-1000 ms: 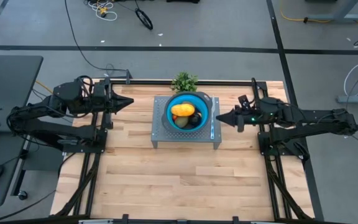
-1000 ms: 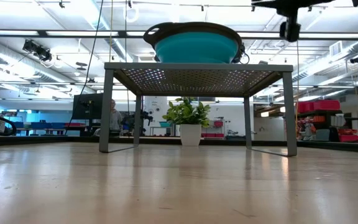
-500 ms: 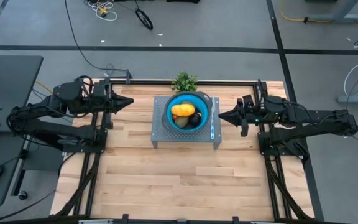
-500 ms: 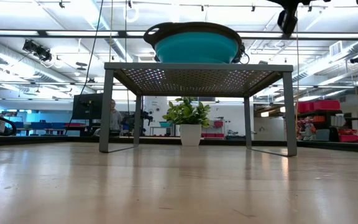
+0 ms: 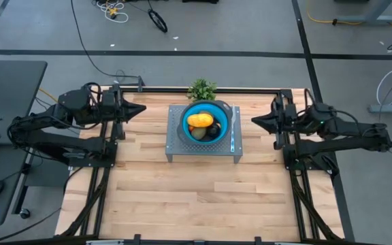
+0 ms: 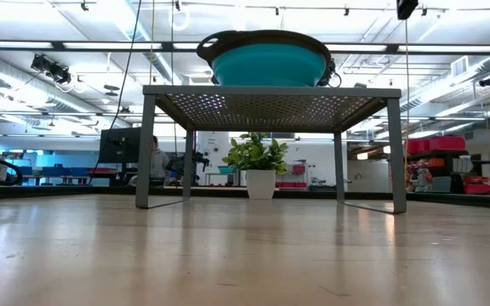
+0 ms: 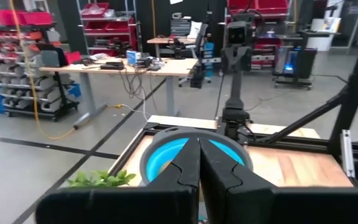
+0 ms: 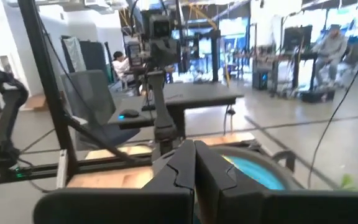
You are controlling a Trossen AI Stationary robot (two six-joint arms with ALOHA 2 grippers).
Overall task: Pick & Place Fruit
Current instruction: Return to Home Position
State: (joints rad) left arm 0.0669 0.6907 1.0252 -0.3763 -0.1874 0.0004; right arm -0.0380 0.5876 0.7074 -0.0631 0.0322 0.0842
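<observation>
Both arms stretch level and inward, the left gripper [image 5: 141, 111] and right gripper [image 5: 254, 120] each pinched to a point, empty. Between their tips the fruit [image 5: 201, 121] sits in the blue bowl [image 5: 186, 122].

We are looking into a robotics lab. The light butcher-block wooden tabletop [image 5: 196, 197] sits in a black metal frame on a bare grey concrete floor [image 5: 250, 34] strewn with loose black cables [image 5: 156, 20]. Beyond it we see red plastic storage bins [image 7: 23, 15] on metal racks, a long wooden workbench [image 7: 104, 65] cluttered with electronics, a dark flat monitor [image 6: 119, 144], a person [image 8: 118, 65] seated at a desk, and an open ceiling [image 6: 66, 59] of white ducts and strip lights.
</observation>
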